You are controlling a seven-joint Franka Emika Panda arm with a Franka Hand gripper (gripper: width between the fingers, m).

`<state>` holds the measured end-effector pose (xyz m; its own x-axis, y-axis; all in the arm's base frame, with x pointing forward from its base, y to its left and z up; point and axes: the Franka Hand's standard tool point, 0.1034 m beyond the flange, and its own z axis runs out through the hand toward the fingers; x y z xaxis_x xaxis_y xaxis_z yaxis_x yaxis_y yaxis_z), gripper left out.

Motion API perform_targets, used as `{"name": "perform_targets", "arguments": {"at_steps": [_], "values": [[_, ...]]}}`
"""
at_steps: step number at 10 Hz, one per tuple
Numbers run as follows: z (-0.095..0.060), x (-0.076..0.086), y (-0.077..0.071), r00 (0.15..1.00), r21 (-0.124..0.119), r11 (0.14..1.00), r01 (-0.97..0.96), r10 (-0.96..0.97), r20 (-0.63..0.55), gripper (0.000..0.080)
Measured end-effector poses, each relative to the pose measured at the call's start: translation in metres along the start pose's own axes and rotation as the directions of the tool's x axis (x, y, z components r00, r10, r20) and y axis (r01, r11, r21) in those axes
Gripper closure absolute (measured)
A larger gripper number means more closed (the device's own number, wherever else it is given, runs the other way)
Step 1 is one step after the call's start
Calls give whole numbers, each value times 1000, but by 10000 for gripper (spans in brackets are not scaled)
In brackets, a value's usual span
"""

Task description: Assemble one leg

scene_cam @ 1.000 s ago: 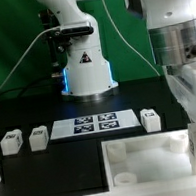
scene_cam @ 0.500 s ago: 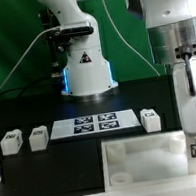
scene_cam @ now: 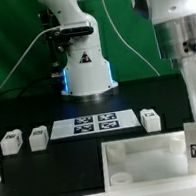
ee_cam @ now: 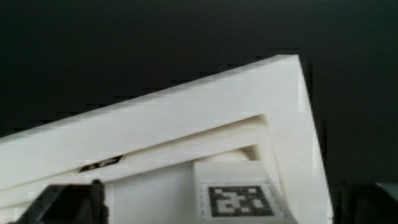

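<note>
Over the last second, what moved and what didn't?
The arm rose and drew off toward the exterior view's right, leaving the leg standing at the right corner of the large white square piece. The gripper appears to have let it go. Three legs and the marker board stayed put.

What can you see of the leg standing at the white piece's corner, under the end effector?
The leg is a small white block-shaped peg, plastic by its look, with a black-and-white square marker tag on the face toward the camera. It stands upright at the corner of the large flat white piece on the exterior view's right, touching it. Whether it is seated there cannot be told. In the wrist view the end effector straddles it with gaps on both sides.
</note>
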<state>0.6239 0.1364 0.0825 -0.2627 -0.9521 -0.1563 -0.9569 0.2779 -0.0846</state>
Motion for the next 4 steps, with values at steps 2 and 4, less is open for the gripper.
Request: {"name": "perform_targets", "arguments": {"at_steps": [2, 4], "values": [[-10, -3, 2, 1000, 7, 1000, 13, -13, 19, 153], [-8, -2, 3, 1000, 4, 1000, 14, -14, 17, 150]]}}
